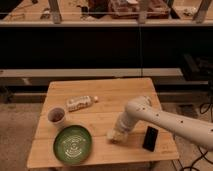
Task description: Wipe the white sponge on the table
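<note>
Shows the gripper [119, 131] low at the table [102, 90] surface, front and right of centre, at the end of a white arm [167, 121] reaching in from the right. Puts the white sponge [112, 136] right at the gripper and poking out to its left, in contact with it, near the front edge. Cannot tell the gripper's state, spread or clamped on the pad. Has a green plate [73, 145] to the left of the sponge, near but apart; a black phone [150, 138] to the right, just under the arm; a cup [56, 116] beyond the plate near the left edge; a white labelled bottle [80, 103] on its side further back, well apart from the sponge
</note>
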{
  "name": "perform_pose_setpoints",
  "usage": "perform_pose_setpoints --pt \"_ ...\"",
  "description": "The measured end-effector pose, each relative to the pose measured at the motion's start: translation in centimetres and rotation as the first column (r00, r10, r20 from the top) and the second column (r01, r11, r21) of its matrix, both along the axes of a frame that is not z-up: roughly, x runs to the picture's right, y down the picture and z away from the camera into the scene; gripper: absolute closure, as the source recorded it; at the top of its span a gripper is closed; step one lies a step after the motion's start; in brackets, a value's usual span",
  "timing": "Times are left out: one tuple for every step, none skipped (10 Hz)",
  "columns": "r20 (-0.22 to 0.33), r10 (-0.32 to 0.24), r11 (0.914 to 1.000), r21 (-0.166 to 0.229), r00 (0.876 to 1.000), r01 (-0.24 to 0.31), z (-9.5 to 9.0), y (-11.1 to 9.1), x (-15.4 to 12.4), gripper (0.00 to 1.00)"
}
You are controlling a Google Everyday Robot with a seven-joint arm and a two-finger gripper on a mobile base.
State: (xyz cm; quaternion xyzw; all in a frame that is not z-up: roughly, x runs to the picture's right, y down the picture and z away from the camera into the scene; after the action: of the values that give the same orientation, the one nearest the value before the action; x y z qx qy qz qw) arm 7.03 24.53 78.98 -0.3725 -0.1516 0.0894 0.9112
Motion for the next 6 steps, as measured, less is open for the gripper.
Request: perform_pose_setpoints --pt "-0.019 0.012 0.9999 -0.003 1.000 -0.012 0.1 0.1 1.2 0.97" --pt "-0.053 0.043 0.9991 0.007 0.998 -0.043 0.0 -0.3 3.2 0.97" --pt "-0.075 0.069 0.9975 0.015 0.995 -0.068 -0.3 -0.7 4.6 0.97" --pt "-0.094 0.095 0.9953 0.028 0.991 -0.092 -0.6 -1.2 6.0 0.97" --pt "-0.129 0.145 0.9885 0.063 0.981 -0.137 -1.2 -2.3 8.6 0.97" --pt "-0.146 0.170 0.9837 0.085 0.974 -0.159 -1.5 -3.3 9.6 0.97"
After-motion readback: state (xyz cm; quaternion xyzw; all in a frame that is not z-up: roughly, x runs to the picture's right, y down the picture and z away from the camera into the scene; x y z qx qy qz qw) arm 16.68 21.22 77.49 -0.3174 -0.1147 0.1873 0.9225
